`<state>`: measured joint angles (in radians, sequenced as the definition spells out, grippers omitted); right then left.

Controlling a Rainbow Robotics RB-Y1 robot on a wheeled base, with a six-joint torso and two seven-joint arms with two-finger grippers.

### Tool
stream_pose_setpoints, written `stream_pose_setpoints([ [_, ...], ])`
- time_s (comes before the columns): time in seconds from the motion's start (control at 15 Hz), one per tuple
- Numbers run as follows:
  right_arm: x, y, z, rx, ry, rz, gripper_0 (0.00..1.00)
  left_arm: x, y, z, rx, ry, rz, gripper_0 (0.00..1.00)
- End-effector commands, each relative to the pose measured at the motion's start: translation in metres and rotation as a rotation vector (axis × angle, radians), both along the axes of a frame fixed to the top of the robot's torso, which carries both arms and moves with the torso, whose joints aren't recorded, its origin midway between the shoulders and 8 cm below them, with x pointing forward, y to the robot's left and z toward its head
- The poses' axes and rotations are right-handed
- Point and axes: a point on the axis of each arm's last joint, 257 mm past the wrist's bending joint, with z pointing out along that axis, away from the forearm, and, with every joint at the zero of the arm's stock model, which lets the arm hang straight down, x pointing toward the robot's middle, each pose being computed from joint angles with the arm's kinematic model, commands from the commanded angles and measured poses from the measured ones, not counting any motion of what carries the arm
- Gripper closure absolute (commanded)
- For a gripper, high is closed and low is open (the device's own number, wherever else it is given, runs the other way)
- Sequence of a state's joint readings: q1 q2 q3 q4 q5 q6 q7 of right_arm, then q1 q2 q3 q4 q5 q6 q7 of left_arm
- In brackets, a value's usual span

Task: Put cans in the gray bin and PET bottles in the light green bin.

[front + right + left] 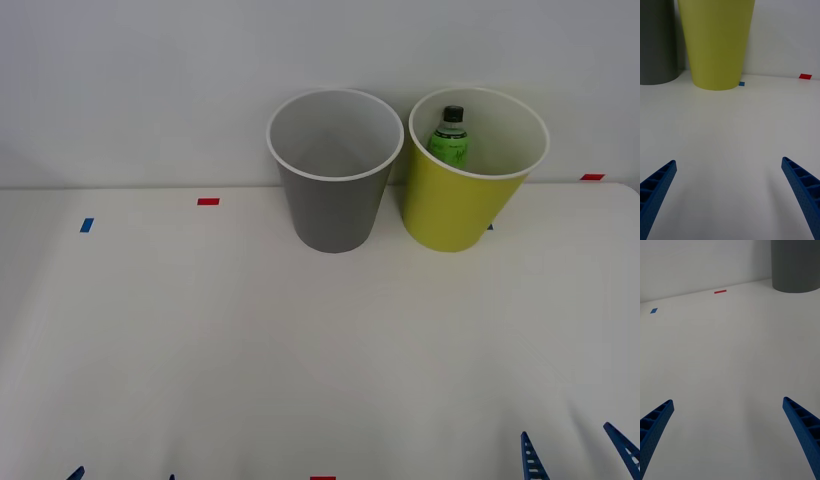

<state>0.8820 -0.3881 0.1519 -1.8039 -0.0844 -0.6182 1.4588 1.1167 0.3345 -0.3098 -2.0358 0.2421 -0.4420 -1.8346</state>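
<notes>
1. Take the gray bin [335, 175] as your landmark: it stands upright at the far side of the white table [300, 350], close to the wall, with its pale inside open to you.
2. Just beside the gray bin, on its right, you see the light green bin [470, 195], also upright; the two sit near each other with a narrow gap at their rims.
3. The PET bottle [451, 138] stands inside the light green bin, so it is to the right of the gray bin; you can make out its black cap and green label above the near rim.
4. Your right gripper [578, 452] is low at the near table edge, well apart from the gray bin and to its right. Its blue fingers [657, 187] are spread wide with nothing between them.
5. Your left gripper [728, 435] hovers over bare table, well short of the gray bin and to its left. Its fingers [803, 427] are likewise spread apart and hold nothing.
6. To the left of the gray bin you find a red tape mark [208, 201] and, farther left, a blue tape mark [86, 225] on the table.
7. Right of the gray bin, past the light green bin, another red mark [592, 177] lies by the wall.
</notes>
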Motion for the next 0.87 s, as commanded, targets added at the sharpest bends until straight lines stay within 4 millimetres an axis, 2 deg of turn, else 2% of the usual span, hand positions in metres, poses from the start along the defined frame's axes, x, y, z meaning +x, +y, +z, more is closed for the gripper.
stream_pose_setpoints([
  [0.07,0.0,0.0,0.0,0.0,0.0,0.0,0.03,0.0,0.0,-0.0001,0.0,0.0,0.0,0.0],
  [0.87,0.0,0.0,0.0,0.0,0.0,0.0,0.03,0.0,0.0,-0.0001,0.0,0.0,0.0,0.0],
])
